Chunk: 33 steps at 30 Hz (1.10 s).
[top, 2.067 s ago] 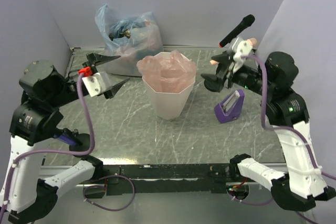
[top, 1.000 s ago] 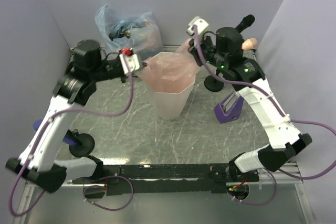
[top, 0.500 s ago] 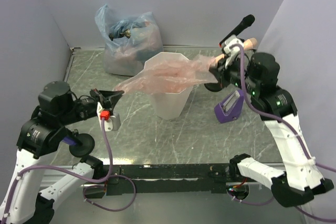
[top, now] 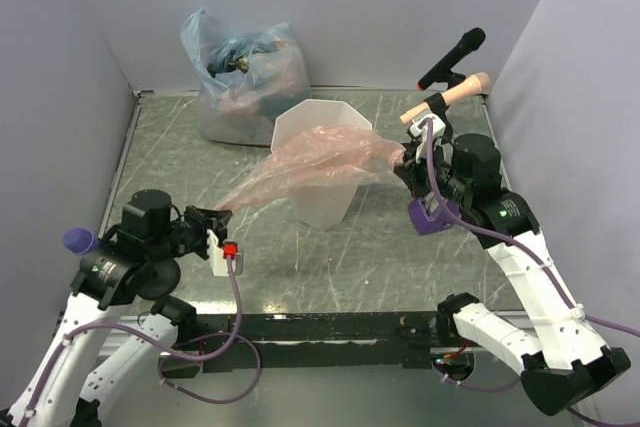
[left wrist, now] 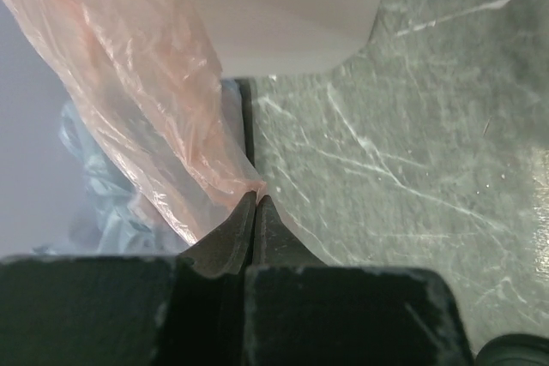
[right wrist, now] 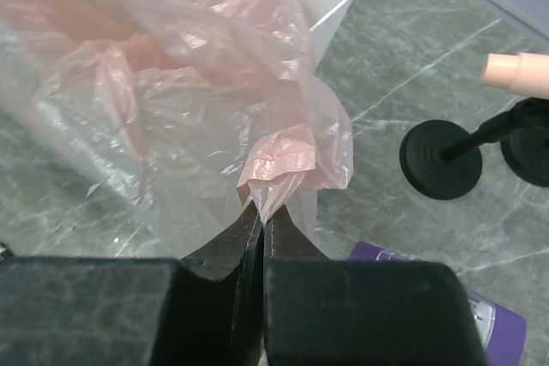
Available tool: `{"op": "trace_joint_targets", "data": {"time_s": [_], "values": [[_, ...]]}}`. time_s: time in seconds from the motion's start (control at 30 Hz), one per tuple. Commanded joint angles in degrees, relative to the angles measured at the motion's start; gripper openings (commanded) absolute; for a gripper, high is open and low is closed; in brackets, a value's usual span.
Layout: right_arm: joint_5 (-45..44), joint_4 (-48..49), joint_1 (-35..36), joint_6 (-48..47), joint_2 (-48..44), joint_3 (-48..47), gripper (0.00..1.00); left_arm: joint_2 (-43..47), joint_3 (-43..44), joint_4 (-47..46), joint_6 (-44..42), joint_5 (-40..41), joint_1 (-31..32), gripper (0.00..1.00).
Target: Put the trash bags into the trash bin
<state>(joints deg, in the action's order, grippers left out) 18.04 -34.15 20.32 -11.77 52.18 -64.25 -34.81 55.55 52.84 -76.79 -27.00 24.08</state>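
L jaws are clamped shut on one thin corner of the pink trash bag (top: 305, 159), high over the worktop (top: 360, 257), prob. to pull the film out flat. The bag spans the mouth of the white trash bin (top: 325, 202) at mid-worktop, draped over its rim, not inside yet. R jaws grip the bunched opposite end beside the bin, so both arms share the stretch. No brand, label or writing is legible anywhere.

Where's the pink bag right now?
In the top view the pink bag hangs stretched over the front rim of the trash bin at mid-table, its left end pinched by the left gripper and its right end by the right gripper.
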Motion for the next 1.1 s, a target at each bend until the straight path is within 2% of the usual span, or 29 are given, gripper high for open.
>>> {"op": "trace_joint_targets", "data": {"time_s": [0.0,0.2,0.37,0.6,0.67,0.7,0.73,0.8,0.87,0.97,1.07], "values": [[-3.5,6.0,-0.8,0.9,-1.3,1.7,0.00,1.4,-5.9,-9.8,2.2,5.8,-0.2,0.01],[-7.0,8.6,-1.1,1.0,1.6,4.1,0.00,-0.4,-14.8,-28.9,6.0,11.0,-0.2,0.00],[-7.1,11.1,-1.2,1.2,3.6,7.2,0.00,-5.5,-16.5,-38.8,11.8,15.6,-0.2,0.01],[-4.2,12.8,-1.2,2.3,4.9,10.3,0.00,-11.7,-15.5,-38.7,18.9,17.9,0.4,0.01],[-2.4,12.4,-1.2,2.3,4.6,10.0,0.00,-11.7,-14.2,-36.8,21.2,18.0,0.4,0.05],[-1.9,12.0,-1.2,1.8,4.3,9.8,0.00,-11.2,-13.4,-34.2,21.9,16.6,0.4,0.12],[-1.3,11.6,-1.2,1.2,3.9,9.4,0.05,-10.6,-12.1,-31.6,22.3,14.6,0.4,0.19],[0.1,9.6,-1.2,0.2,3.0,8.2,0.21,-8.6,-9.3,-24.1,23.3,9.5,0.4,0.37],[2.2,6.6,-1.2,-1.8,2.0,6.3,0.39,-6.9,-5.7,-16.3,25.0,4.6,0.4,0.50],[5.9,0.9,-1.2,-4.4,0.0,2.9,0.53,-5.2,0.5,-7.8,30.1,2.0,0.4,0.59],[8.8,-2.3,-1.2,-6.4,-1.4,0.5,0.61,-4.6,4.9,-2.8,34.8,3.1,0.4,0.63]]}}
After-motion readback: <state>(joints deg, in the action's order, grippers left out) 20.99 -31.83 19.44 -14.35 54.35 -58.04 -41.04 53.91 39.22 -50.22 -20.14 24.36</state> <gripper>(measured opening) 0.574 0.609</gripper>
